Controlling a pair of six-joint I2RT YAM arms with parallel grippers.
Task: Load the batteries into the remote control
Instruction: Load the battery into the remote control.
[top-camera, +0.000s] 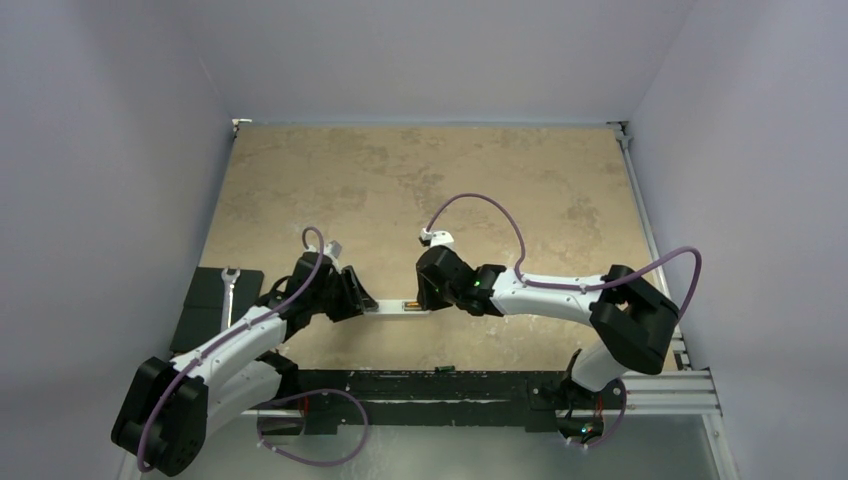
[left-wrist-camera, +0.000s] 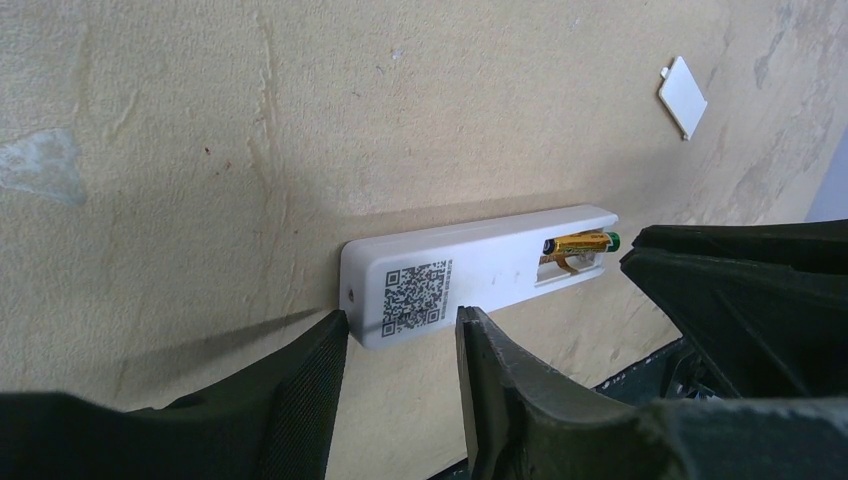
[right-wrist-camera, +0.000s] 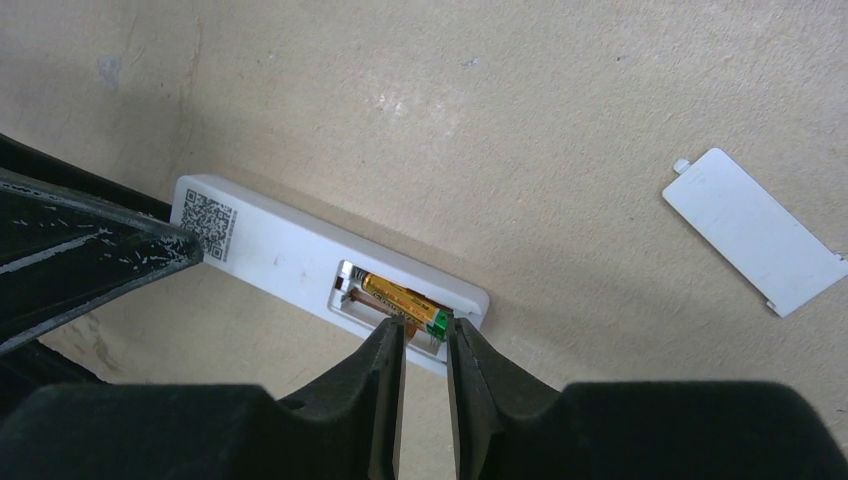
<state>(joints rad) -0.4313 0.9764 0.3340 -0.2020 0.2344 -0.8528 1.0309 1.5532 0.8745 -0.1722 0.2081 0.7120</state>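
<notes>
My left gripper (left-wrist-camera: 400, 318) has its two black fingers spread apart. Just past their tips lies the slim white plastic remote control (left-wrist-camera: 480, 265), plain back upward on the mottled tan table (left-wrist-camera: 200, 120). The end with the printed square code (left-wrist-camera: 415, 293) is nearest this hand. Both tips meet its near edge, but I cannot tell whether they press it.

At the remote's far end from that hand the compartment is uncovered. In it lies a small gold cylinder battery (right-wrist-camera: 400, 297) with a green end. My right gripper (right-wrist-camera: 425, 328) has its fingers drawn to a narrow slit, tips on either side of that green end. I cannot tell whether they pinch it.

Off to the right of this hand, well apart, lies the flat white rectangular battery cover (right-wrist-camera: 755, 232).
</notes>
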